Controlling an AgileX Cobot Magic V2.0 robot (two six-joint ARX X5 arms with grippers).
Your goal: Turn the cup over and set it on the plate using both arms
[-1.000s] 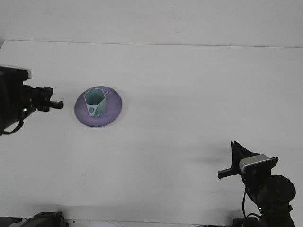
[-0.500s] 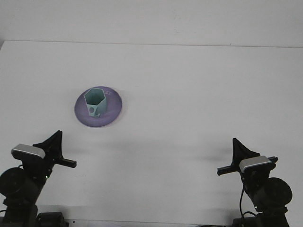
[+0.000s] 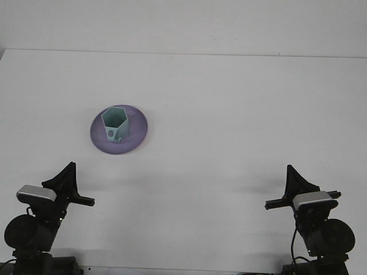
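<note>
I see the cup standing mouth-up on the plate, left of centre on the white surface, so by my reading the flip and the placing are done. Both arms sit low at the near edge, well apart from the plate, which I take as a parked pose that leaves the cup undisturbed. The left hand and right hand hold nothing; from this angle I cannot tell how wide either one stands.

Both arms run off the bottom edge, and the fingers of the left gripper and right gripper stay indistinct.
</note>
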